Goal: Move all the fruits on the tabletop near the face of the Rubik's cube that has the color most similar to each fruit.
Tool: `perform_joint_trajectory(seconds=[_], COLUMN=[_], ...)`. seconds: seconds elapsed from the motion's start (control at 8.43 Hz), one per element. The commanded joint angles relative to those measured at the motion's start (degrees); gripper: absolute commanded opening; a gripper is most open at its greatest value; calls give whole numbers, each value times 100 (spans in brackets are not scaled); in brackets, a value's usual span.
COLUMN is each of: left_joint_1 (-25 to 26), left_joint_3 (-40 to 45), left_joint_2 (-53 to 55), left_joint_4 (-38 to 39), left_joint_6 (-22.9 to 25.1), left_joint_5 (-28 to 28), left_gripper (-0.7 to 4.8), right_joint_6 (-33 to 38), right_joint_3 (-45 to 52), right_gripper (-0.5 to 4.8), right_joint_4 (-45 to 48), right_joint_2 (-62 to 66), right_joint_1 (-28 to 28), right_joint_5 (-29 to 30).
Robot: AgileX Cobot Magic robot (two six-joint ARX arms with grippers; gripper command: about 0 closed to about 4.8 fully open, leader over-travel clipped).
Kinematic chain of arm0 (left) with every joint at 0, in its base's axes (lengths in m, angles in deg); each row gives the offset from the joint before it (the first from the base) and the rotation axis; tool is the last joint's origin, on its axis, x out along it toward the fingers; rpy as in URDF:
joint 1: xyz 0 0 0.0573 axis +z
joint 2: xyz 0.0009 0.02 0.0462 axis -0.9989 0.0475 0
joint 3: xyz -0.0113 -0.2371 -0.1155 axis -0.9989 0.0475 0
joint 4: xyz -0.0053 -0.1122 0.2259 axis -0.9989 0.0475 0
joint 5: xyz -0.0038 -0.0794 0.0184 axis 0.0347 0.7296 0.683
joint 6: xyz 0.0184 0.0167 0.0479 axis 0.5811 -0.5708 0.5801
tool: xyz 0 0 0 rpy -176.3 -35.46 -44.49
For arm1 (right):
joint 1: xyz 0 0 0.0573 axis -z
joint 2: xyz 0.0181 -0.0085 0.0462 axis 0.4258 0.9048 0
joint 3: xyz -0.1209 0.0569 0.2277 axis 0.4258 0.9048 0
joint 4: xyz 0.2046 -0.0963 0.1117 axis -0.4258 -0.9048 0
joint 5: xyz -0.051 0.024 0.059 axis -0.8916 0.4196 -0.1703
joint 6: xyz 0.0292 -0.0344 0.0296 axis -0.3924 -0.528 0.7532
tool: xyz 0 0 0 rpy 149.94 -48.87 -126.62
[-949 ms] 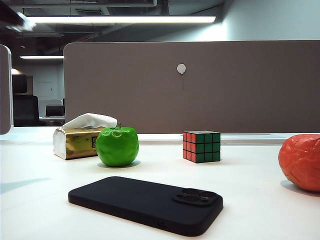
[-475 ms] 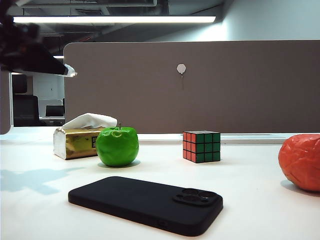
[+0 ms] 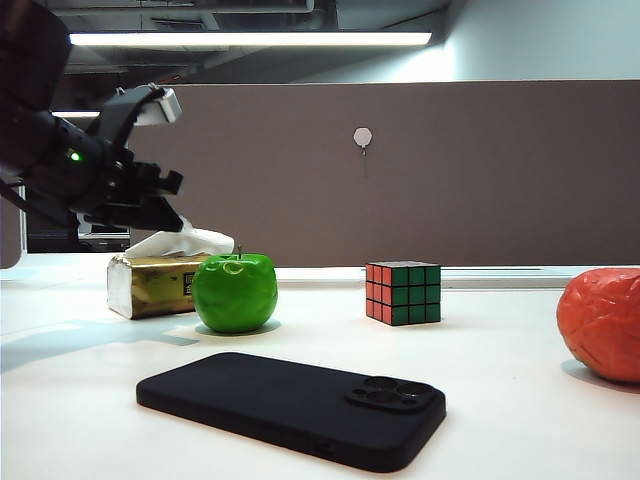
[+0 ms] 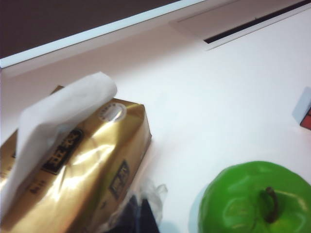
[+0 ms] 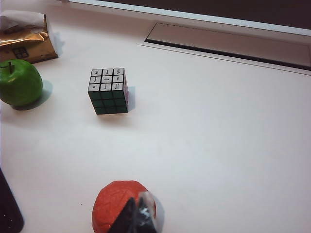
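A gold tissue box (image 3: pixel 155 285) with one white tissue (image 4: pixel 58 114) drawn up from its slot stands near the far left edge of the white tabletop (image 3: pixel 500 400). Beside it sits the green apple (image 3: pixel 235 291); the Rubik's cube (image 3: pixel 403 292) stands mid-table, the orange-red fruit (image 3: pixel 603 324) at the right edge, a black phone (image 3: pixel 292 407) nearest the front. The left gripper (image 3: pixel 150 195) hangs above the box, its jaws closed on nothing; the right gripper (image 5: pixel 137 217), jaws closed and empty, hangs over the orange-red fruit. A grey partition (image 3: pixel 400 170) backs the desk.

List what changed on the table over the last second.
The left gripper came into the exterior view from the upper left and now hangs above the tissue box, beside the apple. It holds nothing. Apple, cube, phone and orange-red fruit stayed put.
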Motion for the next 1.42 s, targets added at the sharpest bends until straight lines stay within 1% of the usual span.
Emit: perform_joint_trajectory(seconds=[0.12, 0.24, 0.36, 0.47, 0.59, 0.83, 0.95, 1.07, 1.19, 1.42], left_joint_1=[-149, -149, -149, -267, -466, -656, -802, -802, -804, -804], left_joint_3=[-35, -35, -35, -52, -55, -57, -411, -540, -970, -1102], left_joint_2=[79, 81, 83, 367, 675, 859, 1102, 1224, 1650, 1770], left_joint_4=[496, 581, 798, 684, 328, 72, -850, -841, -549, -407], left_joint_6=[645, 820, 1252, 1449, 1447, 1449, 1335, 1311, 1274, 1272], left_joint_5=[251, 90, 2, 190, 168, 120, -94, -107, -365, -321], left_gripper=[-5, -5, -5, -5, -5, -5, -5, -5, -5, -5], right_joint_6=[7, 9, 9, 9, 11, 28, 28, 28, 28, 28], right_joint_3=[-33, -33, -33, -33, -33, -33, -33, -33, -33, -33], right_gripper=[-1, -1, -1, -1, -1, -1, -1, -1, -1, -1], right_joint_4=[63, 63, 66, 66, 66, 61, 61, 61, 61, 61], right_joint_2=[-7, -7, -7, -7, -7, -7, -11, -22, -52, -66], right_joint_1=[2, 2, 2, 2, 2, 2, 2, 0, 2, 2], right_joint_5=[118, 120, 120, 122, 142, 140, 256, 271, 269, 269])
